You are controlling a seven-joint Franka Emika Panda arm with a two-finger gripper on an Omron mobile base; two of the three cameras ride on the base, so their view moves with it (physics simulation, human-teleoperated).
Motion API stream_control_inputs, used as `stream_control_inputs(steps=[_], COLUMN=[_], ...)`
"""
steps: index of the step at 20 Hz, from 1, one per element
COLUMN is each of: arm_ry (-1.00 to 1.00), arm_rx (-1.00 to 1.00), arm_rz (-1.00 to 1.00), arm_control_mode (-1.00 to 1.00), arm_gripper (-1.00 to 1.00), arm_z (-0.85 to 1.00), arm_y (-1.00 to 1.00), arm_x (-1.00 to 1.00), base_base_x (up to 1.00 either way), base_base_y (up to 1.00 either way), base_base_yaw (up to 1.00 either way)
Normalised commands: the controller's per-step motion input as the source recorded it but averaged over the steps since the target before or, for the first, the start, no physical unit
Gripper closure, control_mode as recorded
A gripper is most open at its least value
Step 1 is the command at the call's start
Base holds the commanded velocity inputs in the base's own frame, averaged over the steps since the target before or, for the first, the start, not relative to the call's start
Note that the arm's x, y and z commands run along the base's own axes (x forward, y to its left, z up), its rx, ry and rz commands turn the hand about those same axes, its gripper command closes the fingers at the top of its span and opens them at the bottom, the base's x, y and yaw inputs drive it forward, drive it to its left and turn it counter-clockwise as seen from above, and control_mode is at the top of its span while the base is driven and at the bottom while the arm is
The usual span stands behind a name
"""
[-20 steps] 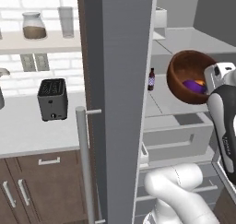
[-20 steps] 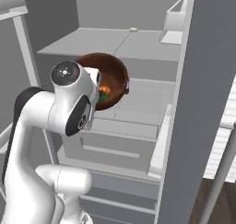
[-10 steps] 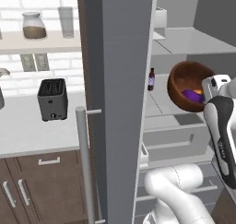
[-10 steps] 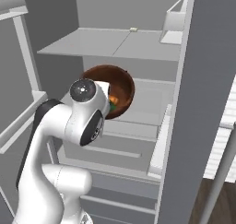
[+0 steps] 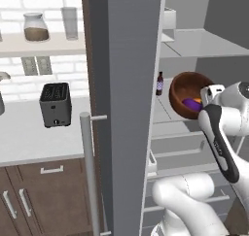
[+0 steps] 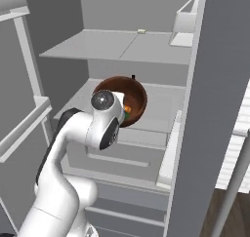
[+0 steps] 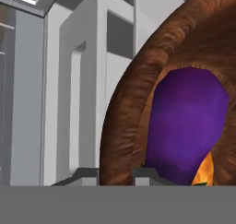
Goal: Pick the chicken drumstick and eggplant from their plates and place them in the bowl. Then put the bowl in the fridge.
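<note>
Reddish-brown wood: the bowl (image 5: 187, 92) is held tilted at its rim by the gripper (image 7: 116, 174), w/ the jaws closed on the near wall, one tip inside and one outside. The eggplant (image 7: 186, 126) is seen inside the bowl, just beyond the jaws, w/ the orange-gold chicken drumstick (image 7: 207, 171) tucked beside it. The bowl is carried inside the open fridge (image 6: 132, 46), above a pale shelf (image 6: 161, 104). A small dark bottle (image 5: 159, 83) is seen just past the bowl.
</note>
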Motion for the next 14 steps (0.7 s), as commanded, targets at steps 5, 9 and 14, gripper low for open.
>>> stream_control_inputs(steps=[5,9,14], arm_ry=[0.05,0.00,0.00], arm_rx=[0.00,0.00,0.00], arm_rz=[0.00,0.00,0.00], arm_control_mode=[-1.00,-1.00,-1.00], arm_gripper=[1.00,1.00,1.00], arm_z=[-0.28,-0.13,-0.18], arm_y=[-0.36,-0.24,-0.18], arm_x=[0.44,0.53,0.56], base_base_x=[0.00,0.00,0.00], base_base_y=[0.00,0.00,0.00], base_base_yaw=[0.00,0.00,0.00])
